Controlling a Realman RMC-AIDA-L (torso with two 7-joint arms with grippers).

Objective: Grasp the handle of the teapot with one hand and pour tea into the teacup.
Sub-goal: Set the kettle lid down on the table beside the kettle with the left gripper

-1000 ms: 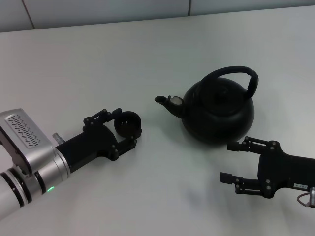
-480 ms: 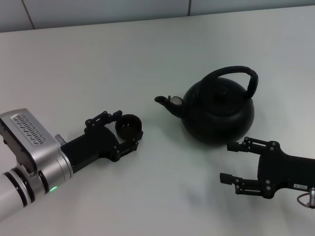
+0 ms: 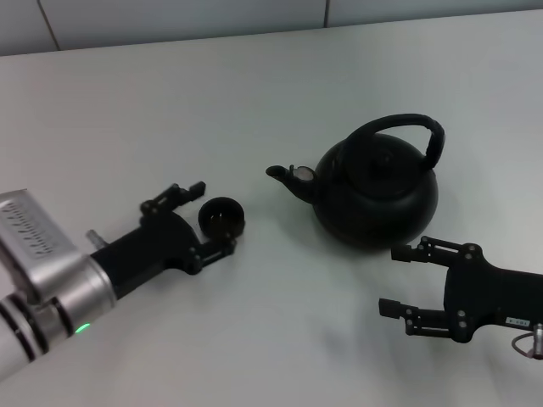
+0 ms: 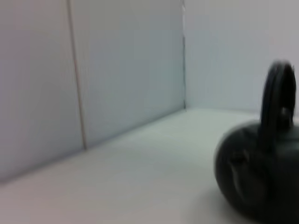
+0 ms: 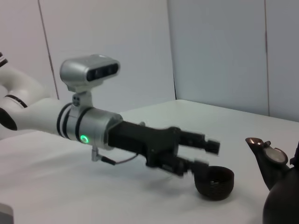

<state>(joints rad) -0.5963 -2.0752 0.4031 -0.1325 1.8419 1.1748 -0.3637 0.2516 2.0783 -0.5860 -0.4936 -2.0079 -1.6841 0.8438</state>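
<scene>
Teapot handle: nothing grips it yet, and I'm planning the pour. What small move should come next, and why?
Probably raise the right tool up over the teapot toward the handle. It is open, low on the table beside the pot, below the arch. The left tool, also open, straddles the teacup, which stands near the spout.

Counter point(image 3: 254, 102): plain white/light grey, matte, smooth, fills nearly the whole head view. Wall point(image 3: 170, 15) along the far edge, pale panels w/ thin vertical seams. Same wall point(image 4: 126, 60) in left wrist view: grey panels, dark seam lines, inside corner where two faces meet, counter point(image 4: 117, 182) running up to its base. Right wrist view: panelled wall point(image 5: 215, 46) behind, white counter point(image 5: 60, 191) below.
</scene>
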